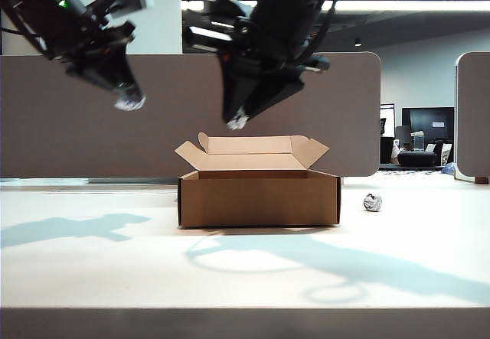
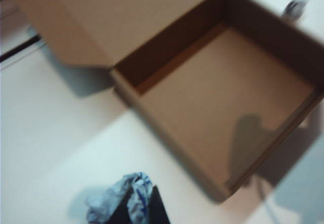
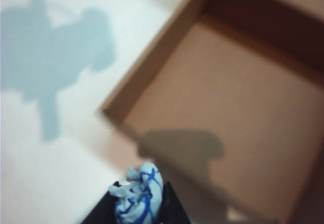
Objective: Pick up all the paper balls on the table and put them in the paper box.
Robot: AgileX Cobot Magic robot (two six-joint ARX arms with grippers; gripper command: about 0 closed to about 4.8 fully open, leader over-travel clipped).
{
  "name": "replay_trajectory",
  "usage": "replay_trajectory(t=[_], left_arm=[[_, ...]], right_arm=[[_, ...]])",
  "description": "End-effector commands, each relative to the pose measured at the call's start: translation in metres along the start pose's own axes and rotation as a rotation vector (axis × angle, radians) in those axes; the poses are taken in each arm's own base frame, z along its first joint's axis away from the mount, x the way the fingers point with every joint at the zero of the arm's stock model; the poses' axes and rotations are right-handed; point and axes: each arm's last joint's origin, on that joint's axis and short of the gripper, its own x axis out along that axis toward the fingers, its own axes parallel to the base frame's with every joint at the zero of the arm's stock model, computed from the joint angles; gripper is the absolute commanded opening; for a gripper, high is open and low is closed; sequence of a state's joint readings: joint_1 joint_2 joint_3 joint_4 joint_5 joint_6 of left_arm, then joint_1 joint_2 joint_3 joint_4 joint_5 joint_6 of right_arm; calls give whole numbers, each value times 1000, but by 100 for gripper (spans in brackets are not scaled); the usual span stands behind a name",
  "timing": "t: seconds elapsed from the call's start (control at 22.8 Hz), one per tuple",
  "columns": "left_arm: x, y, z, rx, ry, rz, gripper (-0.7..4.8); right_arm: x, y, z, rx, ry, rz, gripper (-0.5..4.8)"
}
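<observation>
2 balls aloft, 1 on table

Left gripper at 10 o'clock of box, right gripper at 12, each clenched on a ball; early left release risks missing box; third ball at 3.

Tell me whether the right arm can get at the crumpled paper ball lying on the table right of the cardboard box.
Probably not yet: the right gripper already holds a paper ball above the brown cardboard box. The path to the lying ball looks free.

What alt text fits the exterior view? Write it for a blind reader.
Two robot arms hang above an open cardboard box on a white table, the left pincer and the right pincer each gripping a crumpled paper ball. A third paper ball lies on the table to the right of the box.
</observation>
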State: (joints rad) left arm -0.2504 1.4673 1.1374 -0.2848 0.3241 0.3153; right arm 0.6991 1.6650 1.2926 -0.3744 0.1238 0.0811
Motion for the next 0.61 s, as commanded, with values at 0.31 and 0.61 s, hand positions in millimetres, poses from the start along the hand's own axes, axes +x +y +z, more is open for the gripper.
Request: replay_trajectory(t=[0.31, 0.61], left_arm=[[25, -14, 17, -46, -209, -270, 18], [38, -14, 14, -63, -205, -277, 153]], right_arm=[[8, -55, 29, 105, -124, -9, 122], [16, -59, 31, 111, -138, 3, 212]])
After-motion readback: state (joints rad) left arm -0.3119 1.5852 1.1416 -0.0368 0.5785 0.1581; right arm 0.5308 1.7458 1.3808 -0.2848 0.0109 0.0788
